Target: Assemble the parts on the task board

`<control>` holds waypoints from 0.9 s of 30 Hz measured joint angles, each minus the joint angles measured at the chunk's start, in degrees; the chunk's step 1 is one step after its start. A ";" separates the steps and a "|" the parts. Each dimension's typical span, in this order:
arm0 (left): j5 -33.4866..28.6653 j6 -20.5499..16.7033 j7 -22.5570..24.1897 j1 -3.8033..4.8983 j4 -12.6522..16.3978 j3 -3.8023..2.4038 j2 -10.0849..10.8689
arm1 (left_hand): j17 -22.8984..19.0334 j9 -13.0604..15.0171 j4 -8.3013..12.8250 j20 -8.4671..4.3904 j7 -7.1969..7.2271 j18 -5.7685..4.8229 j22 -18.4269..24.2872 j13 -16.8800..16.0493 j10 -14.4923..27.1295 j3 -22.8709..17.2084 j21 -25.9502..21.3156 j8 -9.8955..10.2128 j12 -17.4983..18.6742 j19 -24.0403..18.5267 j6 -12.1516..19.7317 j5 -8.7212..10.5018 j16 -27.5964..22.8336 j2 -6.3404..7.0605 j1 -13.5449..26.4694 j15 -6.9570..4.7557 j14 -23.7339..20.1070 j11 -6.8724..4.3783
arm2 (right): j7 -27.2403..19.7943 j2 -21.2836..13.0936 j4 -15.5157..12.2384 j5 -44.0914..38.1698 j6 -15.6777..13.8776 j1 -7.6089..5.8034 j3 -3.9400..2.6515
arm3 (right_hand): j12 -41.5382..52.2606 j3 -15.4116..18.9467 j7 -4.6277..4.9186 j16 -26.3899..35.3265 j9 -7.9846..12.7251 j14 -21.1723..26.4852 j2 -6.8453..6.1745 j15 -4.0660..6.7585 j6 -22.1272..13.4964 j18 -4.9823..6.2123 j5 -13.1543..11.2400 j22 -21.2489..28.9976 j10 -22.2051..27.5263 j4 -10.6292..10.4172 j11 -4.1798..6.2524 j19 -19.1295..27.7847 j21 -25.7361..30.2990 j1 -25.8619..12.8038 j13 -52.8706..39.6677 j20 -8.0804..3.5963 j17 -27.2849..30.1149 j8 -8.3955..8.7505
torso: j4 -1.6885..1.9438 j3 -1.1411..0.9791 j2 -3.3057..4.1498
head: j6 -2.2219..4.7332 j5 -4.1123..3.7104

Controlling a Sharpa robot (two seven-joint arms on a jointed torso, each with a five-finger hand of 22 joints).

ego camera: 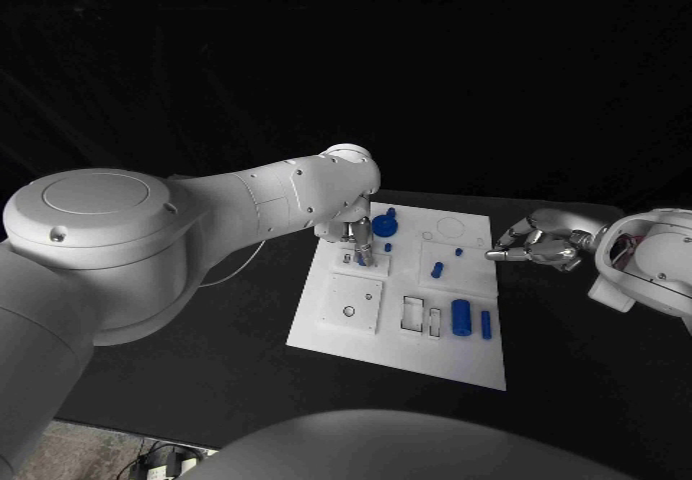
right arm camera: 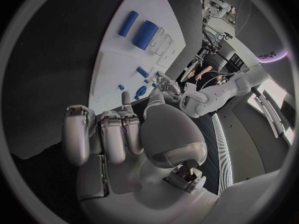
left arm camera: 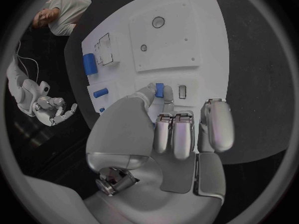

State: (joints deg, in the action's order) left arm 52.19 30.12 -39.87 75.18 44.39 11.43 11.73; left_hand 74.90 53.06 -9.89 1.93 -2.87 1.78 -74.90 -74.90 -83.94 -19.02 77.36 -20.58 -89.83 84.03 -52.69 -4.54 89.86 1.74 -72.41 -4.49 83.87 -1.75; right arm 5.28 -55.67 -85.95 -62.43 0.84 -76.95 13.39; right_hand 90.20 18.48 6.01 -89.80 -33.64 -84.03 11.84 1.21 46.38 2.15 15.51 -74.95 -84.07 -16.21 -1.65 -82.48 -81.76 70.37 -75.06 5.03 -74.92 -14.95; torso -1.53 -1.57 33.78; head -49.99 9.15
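Black table (ego camera: 216, 340), left hand (ego camera: 353, 240) pinching blue part (left arm camera: 159, 90) over task board (ego camera: 346, 335).

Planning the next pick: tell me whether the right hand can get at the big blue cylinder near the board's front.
Probably yes: the right hand hangs beside the task board holding nothing, and nothing stands between it and the big blue cylinder.

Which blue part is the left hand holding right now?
The small blue part pinched at the left hand's fingertips, over the task board beside a small rectangular slot. The other blue parts, like the big cylinder, lie untouched.
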 measured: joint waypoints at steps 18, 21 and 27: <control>0.61 -1.55 0.06 -0.16 -0.05 0.00 -0.03 | 0.04 0.38 -0.52 0.00 -0.07 0.00 0.00 0.00 -0.01 1.94 -0.26 0.21 0.00 0.00 0.72 1.38 0.00 -0.44 0.78 0.20 0.20 0.41 | 0.09 -0.04 0.05 0.03 0.31 0.00 0.02 | 0.10 0.00 0.00 0.00 -0.01 0.00 0.00 0.00 0.00 0.00 0.00 0.01 0.02 0.00 -0.02 0.00 0.24 0.00 0.00 0.00 0.01 0.00 | 0.00 0.01 0.00 | 0.00 -0.01; 0.62 -1.76 0.06 -0.19 -0.17 0.01 -0.06 | 0.04 0.49 -0.83 0.00 -0.28 0.00 0.00 0.00 -0.01 2.58 -0.26 -0.05 0.00 0.00 0.50 1.54 0.00 -0.37 0.84 0.20 0.20 0.41 | 0.10 -0.03 0.09 0.03 0.37 0.00 0.01 | 0.11 0.00 0.00 0.00 -0.01 0.00 0.00 0.00 0.00 0.00 0.00 0.01 0.02 0.00 -0.02 0.00 0.24 0.00 0.00 0.00 0.01 0.00 | 0.00 0.01 0.00 | 0.00 -0.01; 0.62 -2.12 0.09 -0.24 -0.48 0.01 -0.19 | 0.03 0.73 -0.82 0.00 0.04 0.00 0.00 0.00 -0.01 3.04 -0.26 -0.39 0.00 0.00 0.16 1.60 0.00 -0.29 0.93 0.20 0.20 0.41 | 0.13 -0.03 0.13 0.03 0.50 0.00 0.01 | 0.19 0.00 0.00 0.00 -0.01 0.00 -0.01 0.00 0.00 0.00 0.00 0.02 0.03 0.00 -0.03 0.02 0.24 -0.01 0.00 0.02 0.01 0.00 | -0.01 0.01 0.00 | 0.00 0.00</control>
State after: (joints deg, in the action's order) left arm 52.81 28.00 -39.79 74.94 43.91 11.43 11.54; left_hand 74.93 53.80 -10.71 1.93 -2.83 1.78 -74.90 -74.90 -83.94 -15.98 77.10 -20.96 -89.83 84.03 -52.54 -2.93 89.86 1.45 -71.49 -4.29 84.07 -1.34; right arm 5.41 -55.70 -85.82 -62.40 1.34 -76.95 13.40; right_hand 90.39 18.48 6.01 -89.80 -33.65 -84.03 11.83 1.21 46.38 2.15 15.51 -74.93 -84.04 -16.21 -1.68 -82.46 -81.52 70.36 -75.06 5.05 -74.91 -14.95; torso -1.54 -1.57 33.78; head -49.99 9.15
